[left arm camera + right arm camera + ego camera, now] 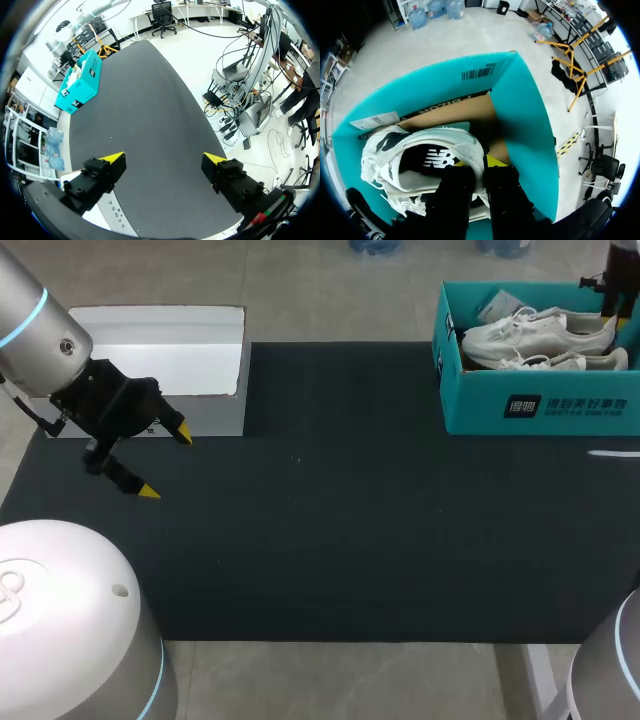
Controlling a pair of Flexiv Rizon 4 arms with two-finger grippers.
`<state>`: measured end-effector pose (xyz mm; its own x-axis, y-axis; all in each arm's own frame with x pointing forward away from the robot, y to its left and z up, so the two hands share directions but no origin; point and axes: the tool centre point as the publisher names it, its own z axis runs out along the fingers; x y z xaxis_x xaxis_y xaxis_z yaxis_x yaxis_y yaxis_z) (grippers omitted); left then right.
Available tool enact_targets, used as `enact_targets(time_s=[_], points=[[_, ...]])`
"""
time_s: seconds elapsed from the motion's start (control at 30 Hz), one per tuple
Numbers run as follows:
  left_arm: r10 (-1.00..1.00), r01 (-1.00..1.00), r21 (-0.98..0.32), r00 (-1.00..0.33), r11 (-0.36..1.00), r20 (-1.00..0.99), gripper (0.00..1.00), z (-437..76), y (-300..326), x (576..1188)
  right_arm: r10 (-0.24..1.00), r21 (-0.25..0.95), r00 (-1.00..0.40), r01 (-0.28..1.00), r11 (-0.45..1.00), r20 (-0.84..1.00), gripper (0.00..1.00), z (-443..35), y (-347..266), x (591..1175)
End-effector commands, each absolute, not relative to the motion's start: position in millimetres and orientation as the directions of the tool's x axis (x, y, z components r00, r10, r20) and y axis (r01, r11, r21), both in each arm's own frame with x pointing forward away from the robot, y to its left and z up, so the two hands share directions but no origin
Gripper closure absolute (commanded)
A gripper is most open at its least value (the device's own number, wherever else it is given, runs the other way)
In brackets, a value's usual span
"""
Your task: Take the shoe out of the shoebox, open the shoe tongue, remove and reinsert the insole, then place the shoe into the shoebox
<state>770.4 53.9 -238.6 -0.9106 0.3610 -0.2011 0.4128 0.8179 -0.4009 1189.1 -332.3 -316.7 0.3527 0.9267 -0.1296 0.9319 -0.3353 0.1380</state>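
Gripper entries first. Noting right gripper (480, 167) sitting down inside the teal cardboard shoebox (530, 125), its two black fingers pinching together on the heel collar of a white mesh sneaker (420, 150): one finger lying inside the shoe opening, the other outside against the heel. Seeing one yellow tip just beside the collar, above the brown cardboard floor of the box. Seeing the sneaker's dark lining facing the wrist camera and its laces bunching at the end away from the gripper.

Checking the head view: finding the shoebox (540, 405) standing at the far right of the black-matted bench (350, 540) and holding two white sneakers (540, 335) lying side by side, touching. Not telling from this view which of the two is the pinched one. Noting the right arm (622, 280) coming in over the right end of the box.

Logging left gripper (165, 462) hovering over the left edge of the bench, fingers standing wide apart, just beside a white open cardboard box (160, 350). Confirming from the left wrist view: left gripper (165, 158) spreading over bare black mat, shoebox (82, 85) sitting well apart across the bench.
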Motion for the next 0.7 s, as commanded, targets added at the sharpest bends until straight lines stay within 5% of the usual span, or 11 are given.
enact_targets(time_s=[0.03,0.7], points=[[0.362,0.413,-0.399,-0.910,0.819,-0.200,0.00,-238.3,54.3,770.1,0.928,0.131,0.353,0.932,-0.337,-0.121,1.00,-322.8,-336.3,1193.6],[0.362,0.413,-0.399,-0.910,0.819,-0.200,0.00,-238.3,54.3,770.1,0.933,0.114,0.345,0.936,-0.334,-0.100,1.00,-338.4,-336.8,1192.0]])
